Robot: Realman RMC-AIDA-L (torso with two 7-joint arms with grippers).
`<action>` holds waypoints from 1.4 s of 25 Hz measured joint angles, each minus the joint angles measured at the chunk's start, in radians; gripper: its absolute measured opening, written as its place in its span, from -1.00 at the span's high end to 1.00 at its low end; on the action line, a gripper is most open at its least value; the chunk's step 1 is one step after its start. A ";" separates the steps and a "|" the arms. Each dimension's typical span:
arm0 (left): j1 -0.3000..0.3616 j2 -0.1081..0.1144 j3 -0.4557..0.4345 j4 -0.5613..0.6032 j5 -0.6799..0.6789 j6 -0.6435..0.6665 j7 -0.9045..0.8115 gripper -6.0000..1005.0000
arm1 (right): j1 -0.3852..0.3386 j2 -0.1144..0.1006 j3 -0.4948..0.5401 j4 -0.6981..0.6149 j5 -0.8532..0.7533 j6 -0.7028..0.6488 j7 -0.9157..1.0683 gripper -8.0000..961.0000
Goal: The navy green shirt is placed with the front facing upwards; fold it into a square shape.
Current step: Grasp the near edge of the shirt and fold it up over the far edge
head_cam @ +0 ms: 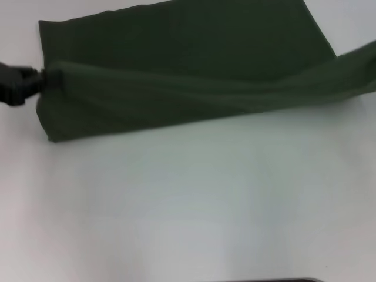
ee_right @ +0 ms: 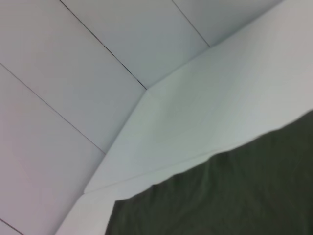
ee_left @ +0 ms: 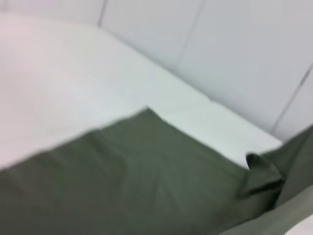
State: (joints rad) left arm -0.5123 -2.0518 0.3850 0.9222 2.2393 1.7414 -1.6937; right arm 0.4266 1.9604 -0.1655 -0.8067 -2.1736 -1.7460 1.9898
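Left gripper [head_cam: 42, 78] at left edge of head view, clamped on bunched edge of navy green shirt [head_cam: 176, 64]. Shirt lying across far part of white table [head_cam: 188, 205], near layer lifted into a taut ridge running left to right, w/ right end raised off frame. Right gripper holds the raised end. Pale wall panels [ee_right: 73, 73] behind table.

Dark green shirt [head_cam: 176, 53] lies partly flat across far part of white worktop [head_cam: 188, 200]. My left gripper [head_cam: 41, 79], black, at left edge, pinches near hem; raised fold stretches taut from it across to right edge.
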 joint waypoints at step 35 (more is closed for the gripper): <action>0.054 -0.019 -0.030 -0.001 -0.079 -0.071 0.056 0.91 | 0.032 0.007 -0.076 0.025 0.009 0.065 0.056 0.91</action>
State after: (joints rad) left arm -0.4586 -2.0713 0.3550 0.9211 2.1607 1.6703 -1.6374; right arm 0.4586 1.9678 -0.2419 -0.7812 -2.1649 -1.6814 2.0460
